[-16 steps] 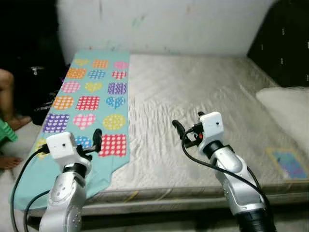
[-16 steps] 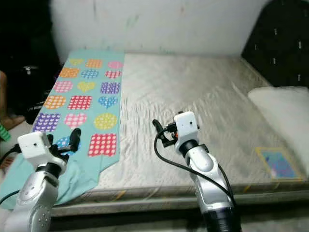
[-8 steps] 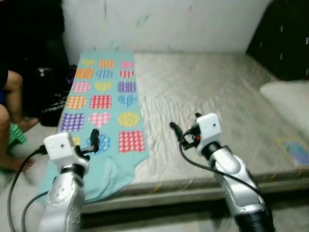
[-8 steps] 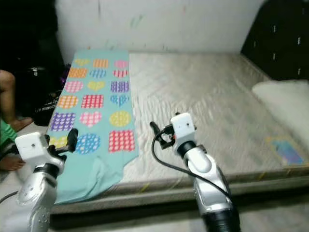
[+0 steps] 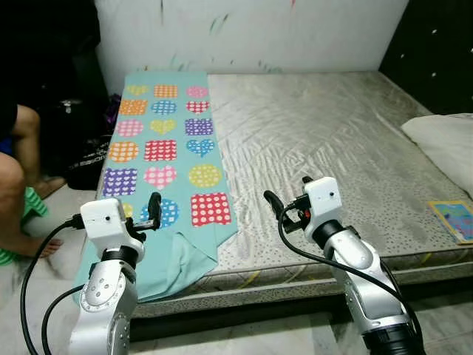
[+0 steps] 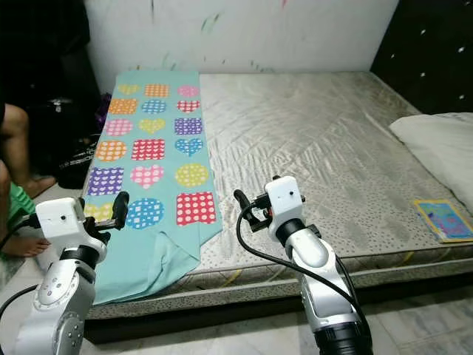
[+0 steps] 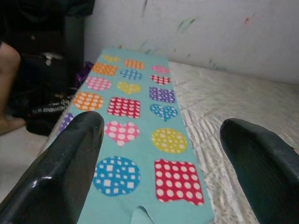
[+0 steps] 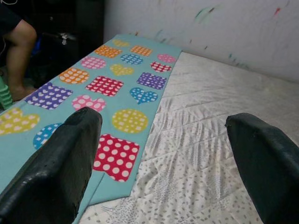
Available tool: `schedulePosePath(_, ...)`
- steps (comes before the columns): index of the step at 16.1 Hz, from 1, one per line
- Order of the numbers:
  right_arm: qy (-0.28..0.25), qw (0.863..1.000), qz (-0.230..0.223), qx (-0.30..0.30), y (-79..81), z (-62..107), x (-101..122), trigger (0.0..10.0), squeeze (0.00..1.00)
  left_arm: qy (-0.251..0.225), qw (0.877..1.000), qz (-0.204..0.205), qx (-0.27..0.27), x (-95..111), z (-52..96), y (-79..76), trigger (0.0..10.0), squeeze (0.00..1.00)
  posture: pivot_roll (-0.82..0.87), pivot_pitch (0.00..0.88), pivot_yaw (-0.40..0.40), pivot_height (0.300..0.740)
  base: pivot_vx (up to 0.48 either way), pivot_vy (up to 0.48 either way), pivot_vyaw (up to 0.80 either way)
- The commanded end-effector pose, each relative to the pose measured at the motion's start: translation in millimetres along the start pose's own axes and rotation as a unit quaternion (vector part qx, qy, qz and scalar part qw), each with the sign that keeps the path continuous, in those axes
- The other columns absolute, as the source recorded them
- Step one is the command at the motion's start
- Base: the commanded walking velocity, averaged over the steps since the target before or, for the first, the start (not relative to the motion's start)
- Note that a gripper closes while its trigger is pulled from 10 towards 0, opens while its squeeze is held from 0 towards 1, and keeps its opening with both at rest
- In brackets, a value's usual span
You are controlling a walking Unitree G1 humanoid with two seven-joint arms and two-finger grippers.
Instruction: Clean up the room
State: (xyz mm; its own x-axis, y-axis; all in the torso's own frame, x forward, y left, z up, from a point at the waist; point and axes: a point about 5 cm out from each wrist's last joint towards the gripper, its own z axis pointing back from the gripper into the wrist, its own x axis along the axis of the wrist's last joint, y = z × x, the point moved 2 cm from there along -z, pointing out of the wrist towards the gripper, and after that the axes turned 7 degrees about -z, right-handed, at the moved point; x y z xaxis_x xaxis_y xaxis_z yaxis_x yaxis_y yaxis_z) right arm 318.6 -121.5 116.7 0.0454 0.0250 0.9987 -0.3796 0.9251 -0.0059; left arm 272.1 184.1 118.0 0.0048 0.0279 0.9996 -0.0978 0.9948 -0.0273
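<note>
A teal blanket (image 5: 166, 151) printed with coloured hearts, squares and circles lies along the left side of the grey mattress (image 5: 325, 140). Its near end hangs crumpled over the front edge. A small picture book (image 5: 454, 220) lies at the mattress's front right corner. My left gripper (image 7: 161, 123) is raised in front of the blanket's near end, open and holding nothing, one black finger (image 5: 154, 207) showing. My right gripper (image 5: 288, 191) hovers above the front edge of the mattress near the middle, also open with nothing between its fingers.
A white pillow (image 5: 447, 140) rests at the right by a black padded headboard (image 5: 436, 52). On the left a person's leg (image 5: 18, 166) stands beside the bed, with dark bags (image 5: 81, 159) against the wall. Pale tiled floor (image 6: 436, 325) runs in front.
The whole picture has shifted: the bed's front edge now sits a little higher in view. Both arms keep the same raised pose with open fingers.
</note>
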Motion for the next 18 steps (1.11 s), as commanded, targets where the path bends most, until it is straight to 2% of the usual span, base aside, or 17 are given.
schedulePosePath(1,-0.007,1.000,0.005,0.000,-2.4,-0.5,6.0,10.0,0.00,-0.002,1.000,-0.010,-0.006,0.3,-2.2,-1.1,10.0,0.00,-0.12,0.022,-0.038,0.740,0.000,0.000,0.00)
schedulePosePath(5,-0.008,1.000,0.007,0.000,-2.2,-0.8,6.3,10.0,0.00,0.001,1.000,0.003,-0.012,-0.3,-2.5,-2.8,10.0,0.00,-0.12,0.027,-0.037,0.740,0.000,0.000,-0.14)
schedulePosePath(7,-0.007,1.000,0.008,-0.001,-2.5,-0.6,6.0,10.0,0.00,0.000,1.000,0.015,-0.024,-0.7,-0.7,-7.6,10.0,0.00,-0.13,0.028,-0.037,0.740,0.339,0.000,0.00)
schedulePosePath(15,-0.003,1.000,0.008,-0.003,-3.5,0.3,3.7,10.0,0.00,0.002,1.000,0.015,-0.027,-1.3,-0.5,-8.4,10.0,0.00,-0.12,0.030,-0.038,0.740,0.346,0.000,-0.11)
schedulePosePath(18,-0.003,1.000,0.011,-0.004,-4.4,0.3,3.2,10.0,0.00,0.015,0.999,0.023,-0.019,-5.7,-0.4,-9.0,10.0,0.00,-0.12,0.027,-0.038,0.740,0.000,0.000,0.00)
